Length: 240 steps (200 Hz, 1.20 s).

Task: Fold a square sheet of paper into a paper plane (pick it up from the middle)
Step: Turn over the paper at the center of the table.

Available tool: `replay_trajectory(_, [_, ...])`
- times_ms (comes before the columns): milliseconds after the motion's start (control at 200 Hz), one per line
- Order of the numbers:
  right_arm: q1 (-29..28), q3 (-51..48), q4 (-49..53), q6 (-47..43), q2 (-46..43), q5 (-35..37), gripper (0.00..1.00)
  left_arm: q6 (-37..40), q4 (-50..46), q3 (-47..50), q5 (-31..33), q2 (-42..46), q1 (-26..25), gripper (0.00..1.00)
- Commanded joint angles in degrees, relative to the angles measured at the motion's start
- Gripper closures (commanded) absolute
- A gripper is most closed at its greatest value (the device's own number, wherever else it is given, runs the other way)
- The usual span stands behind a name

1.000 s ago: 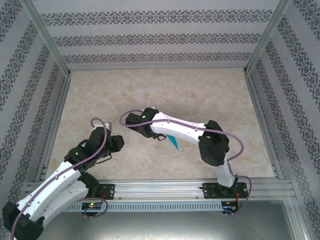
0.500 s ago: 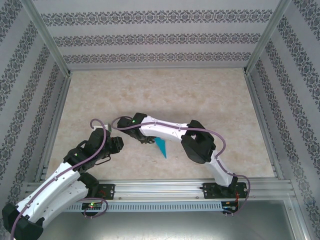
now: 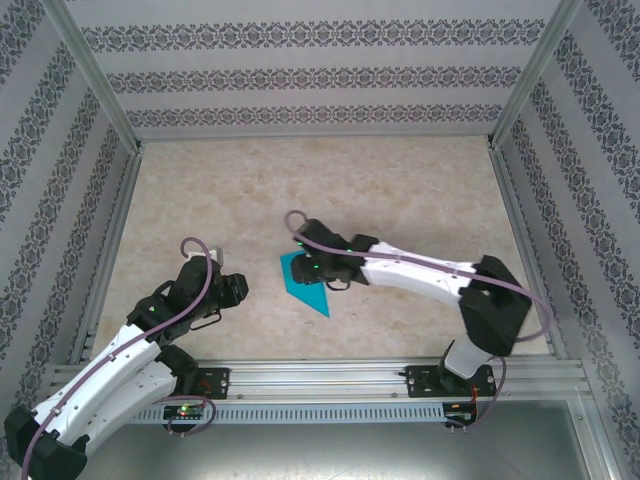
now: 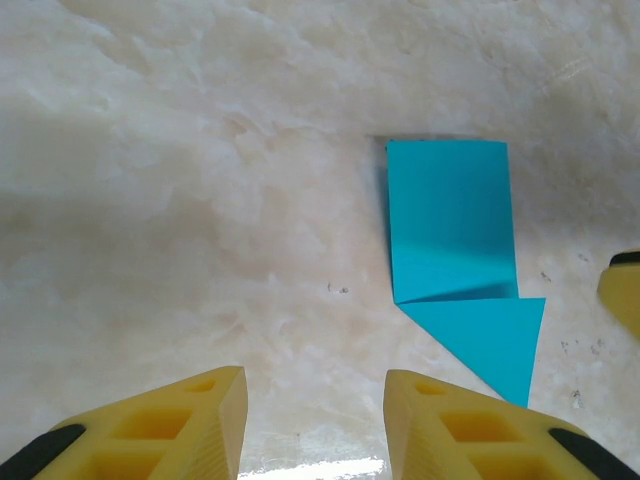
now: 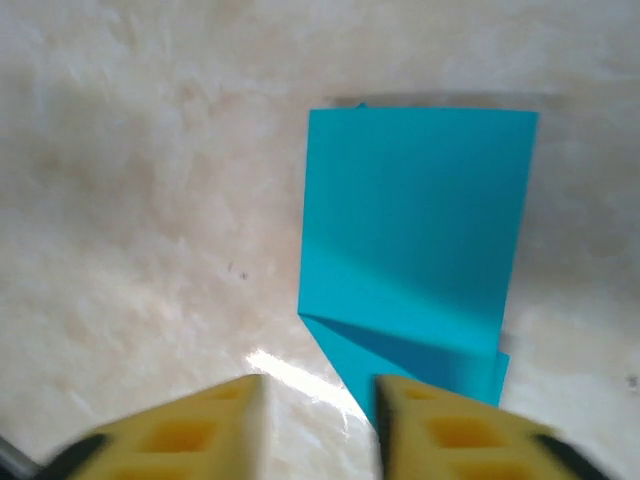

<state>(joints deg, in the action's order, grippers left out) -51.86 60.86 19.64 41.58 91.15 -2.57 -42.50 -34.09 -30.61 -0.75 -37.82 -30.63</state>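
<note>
Now partly uncovered, folded paper (image 5: 415, 220), right end effector (image 5: 318, 395) over it

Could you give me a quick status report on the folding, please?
Left gripper open, short of the paper. Right gripper open, just over it. Sheet partly folded, lying on the table, not held. Nothing in the way.

The sheet of paper (image 3: 303, 283) lies flat on the tabletop (image 3: 400, 190), a little left of centre and nearer the front edge than the back, its pointed end toward the arms' bases. The jaws of the left gripper (image 3: 232, 288) stand to its left, apart from it (bare tabletop between), while those of the right gripper (image 3: 318, 270) hang over its right edge.
</note>
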Motion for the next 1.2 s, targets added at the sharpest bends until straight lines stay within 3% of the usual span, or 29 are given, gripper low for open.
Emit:
replay_trajectory(0, [4.1,-10.9,-20.5,7.1,-0.8,-12.0,0.90,0.6,1.0,0.9,-2.9,-0.1,0.7,0.58])
replay_trajectory(125, [4.9,-13.5,-23.7,7.4,-0.4,-17.7,0.95,0.1,3.0,1.9,-5.1,-0.3,0.6,0.57])
replay_trajectory(310, [5.6,-16.0,-23.2,6.0,0.3,-15.8,0.96,-1.7,6.9,3.6,-10.8,-0.8,0.6,0.52])
replay_trajectory(400, [7.1,-16.4,-24.2,5.7,0.4,-19.0,0.96,-2.0,8.4,3.8,-11.5,-2.0,0.7,0.48])
replay_trajectory(674, [6.7,-22.3,-25.9,5.1,-8.5,-18.1,0.90,-2.3,17.0,2.4,-14.5,-14.4,0.7,0.47])
replay_trajectory(1029, [7.2,-19.7,-28.9,4.1,3.2,-25.2,0.93,-4.7,23.4,-1.1,-14.7,-27.5,0.6,0.47])
replay_trajectory(1194, [10.2,-21.4,-30.9,3.5,6.1,-26.4,0.93,-4.7,23.0,-4.9,-15.4,-33.2,0.7,0.47])
